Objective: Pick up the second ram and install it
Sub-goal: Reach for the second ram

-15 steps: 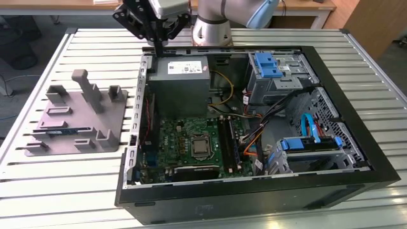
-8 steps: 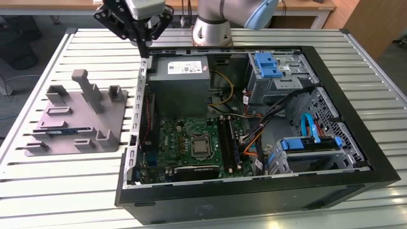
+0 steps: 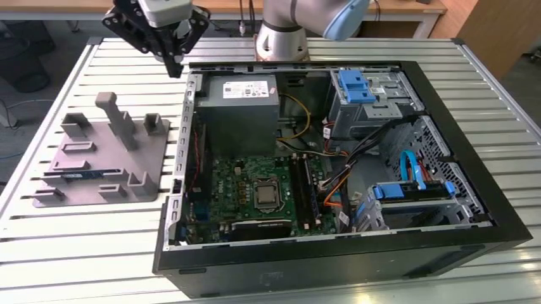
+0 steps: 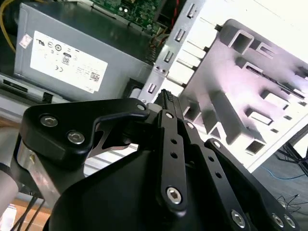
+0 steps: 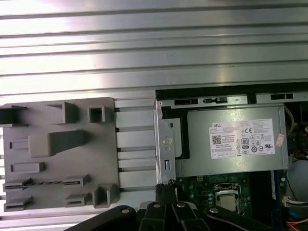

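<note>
Working remotely, I have the arm's jaws pinched together and empty, hovering over the far left corner of the open computer case [image 3: 338, 263] in the exterior view. The second ram [image 3: 85, 172] stands on edge in a slot of the gray holder [image 3: 156, 155], which sits on the slatted surface [image 3: 473, 63] to the case's left. That leaves its top edge exposed, likely for a narrow pinch.
</note>
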